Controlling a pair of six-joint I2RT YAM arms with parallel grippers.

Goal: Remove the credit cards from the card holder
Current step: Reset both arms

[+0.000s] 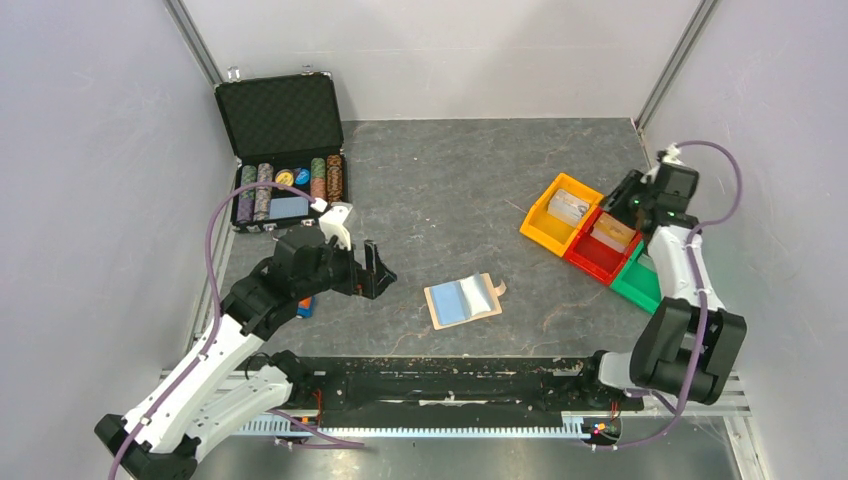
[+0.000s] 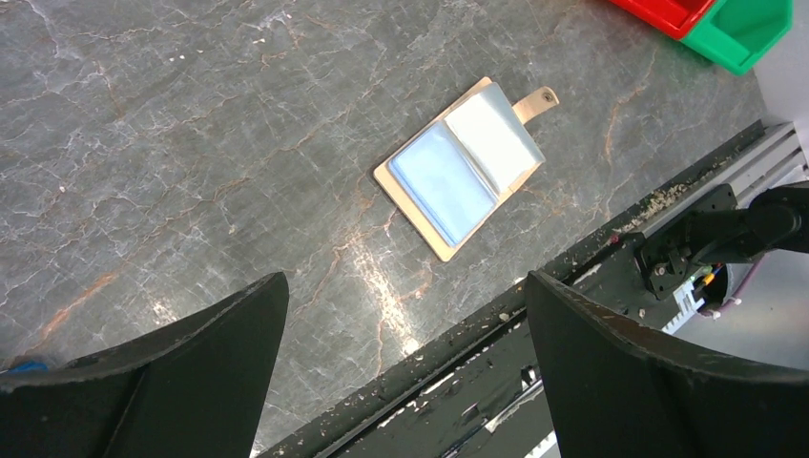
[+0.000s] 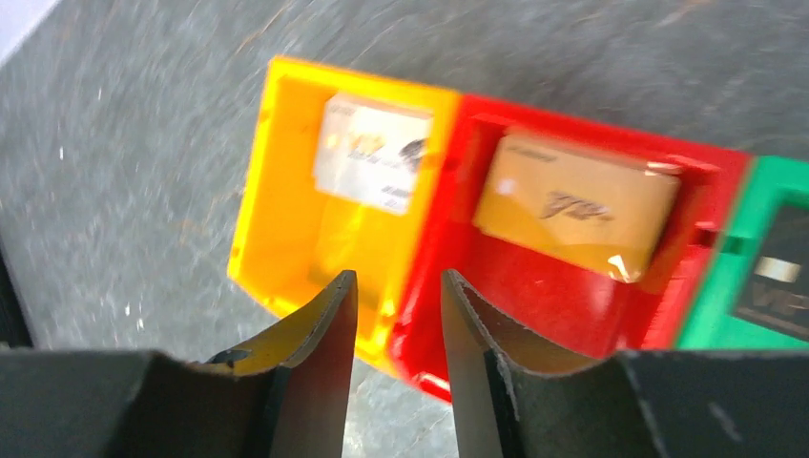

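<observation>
Lift the part-open, empty right gripper straight up off the yellow bin, right of centre frame; left gripper hangs wide open, empty.

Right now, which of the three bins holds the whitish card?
The yellow bin, at the row's end. The red bin holds a tan card, the green bin a dark card.

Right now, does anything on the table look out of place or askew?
The flat tan leather card holder with pale blue sleeves lies open and skewed on the grey table, one sleeve curling up. A small blue item lies loose beneath the left arm; unidentifiable.
</observation>
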